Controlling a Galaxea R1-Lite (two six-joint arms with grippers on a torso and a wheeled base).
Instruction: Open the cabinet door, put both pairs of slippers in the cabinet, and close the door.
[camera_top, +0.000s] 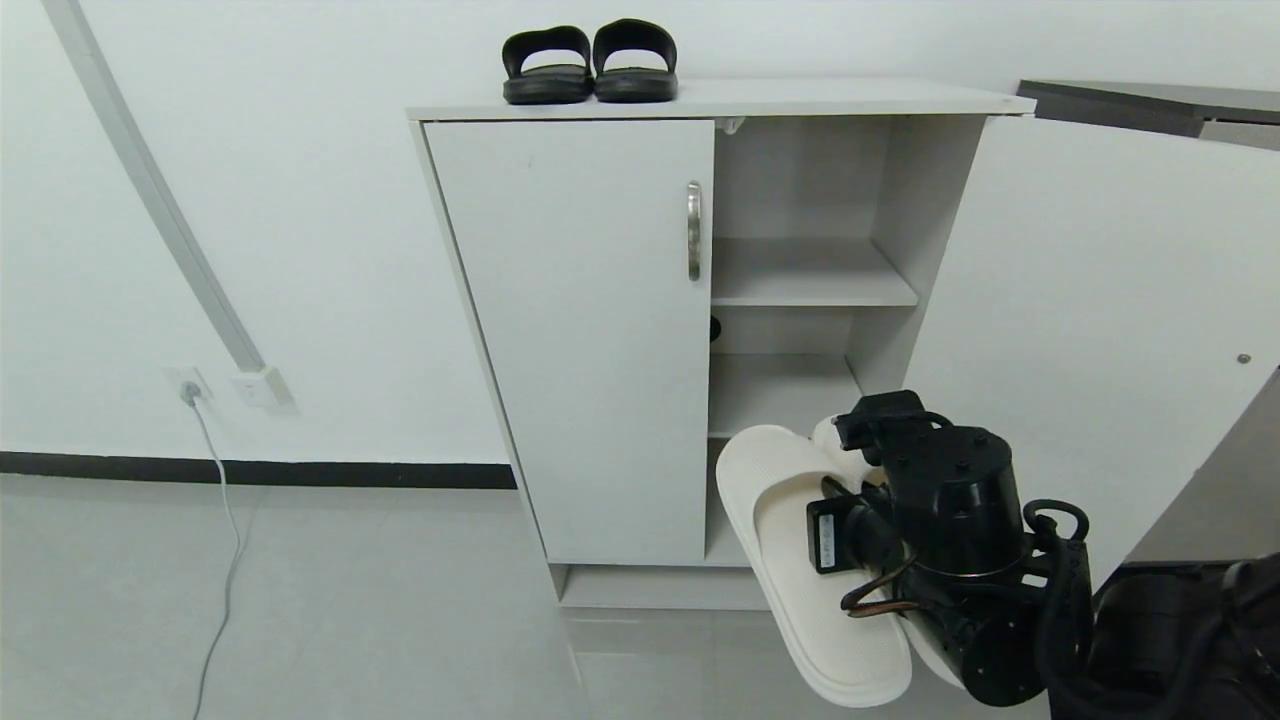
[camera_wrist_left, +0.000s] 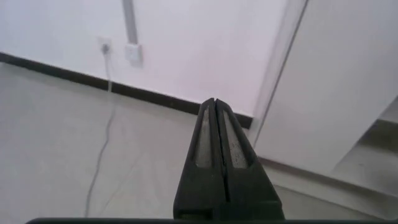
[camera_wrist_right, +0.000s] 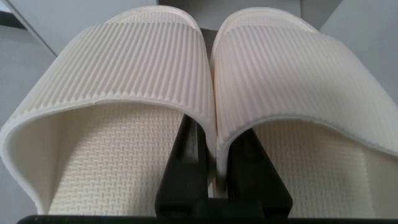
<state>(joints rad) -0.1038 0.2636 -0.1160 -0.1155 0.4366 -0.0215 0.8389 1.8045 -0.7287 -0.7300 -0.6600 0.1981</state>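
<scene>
Black slippers (camera_top: 590, 65) sit on the cabinet (camera_top: 570, 340) top. Left tool (camera_wrist_left: 215, 134) clenched, empty. Right door (camera_top: 1090, 330) open. Right tool (camera_wrist_right: 214, 177) grasps the white slippers (camera_top: 800, 540) by their adjoining sides, just before the lower shelf (camera_top: 780, 395). Judged step: loading first pair; next, push inward, level, release.

The right arm (camera_top: 950, 530) is glossy black, its wrist a stout drum-shaped housing dotted with small screws on the cap. Beside it sit a boxy black module with a white label (print too small to read) and looping copper-brown and black cables. The left gripper (camera_wrist_left: 215, 118) has two long, tapering black fingers faced with grey speckled pads (camera_wrist_left: 204, 146); the right gripper (camera_wrist_right: 214, 155) has matching matte black fingers.
</scene>
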